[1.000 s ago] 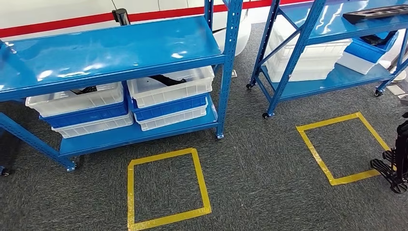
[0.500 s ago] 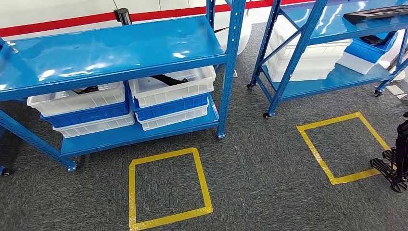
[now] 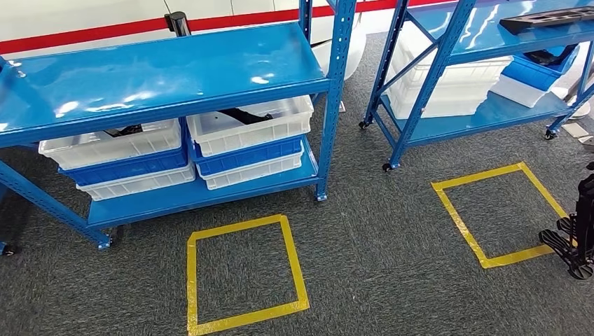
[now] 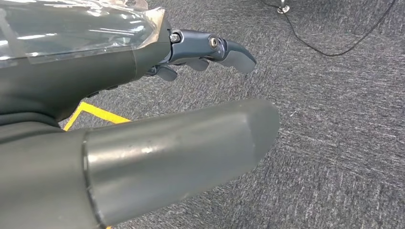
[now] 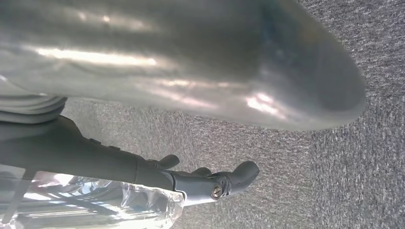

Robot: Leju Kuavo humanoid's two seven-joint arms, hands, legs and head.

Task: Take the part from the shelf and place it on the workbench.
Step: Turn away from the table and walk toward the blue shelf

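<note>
Shelving (image 3: 161,73) in blue steel stood at far left w/ a bare glossy top deck; below it, stacked white and blue bins. Right-hand top white bin (image 3: 249,126) held a dark part (image 3: 242,115), lying inside, partly hidden by the deck edge. Left-hand top white bin (image 3: 108,143) also showed sth dark (image 3: 126,130) at its far rim; couldn't tell what. A 2nd blue rack (image 3: 483,35) stood far right, w/ a long black part (image 3: 550,19) lying flat on its top deck and white and blue bins underneath. Grey carpet (image 3: 371,238) carried two yellow tape squares: one (image 3: 242,273) near, just in front of the left shelving, other (image 3: 501,213) in front of the right rack. Black wheeled base (image 3: 578,234) sat at the right edge, touching that square's near-right corner.

Left hand (image 4: 191,52) hung over carpet, fingers (image 4: 234,50) loosely extended and apart, holding nothing; thumb (image 4: 181,157) big in the foreground. Right hand (image 5: 191,179) likewise over carpet, fingers (image 5: 241,174) lightly curved, apart, empty. Thin black cable (image 4: 334,43) ran across the carpet beyond the left hand.
</note>
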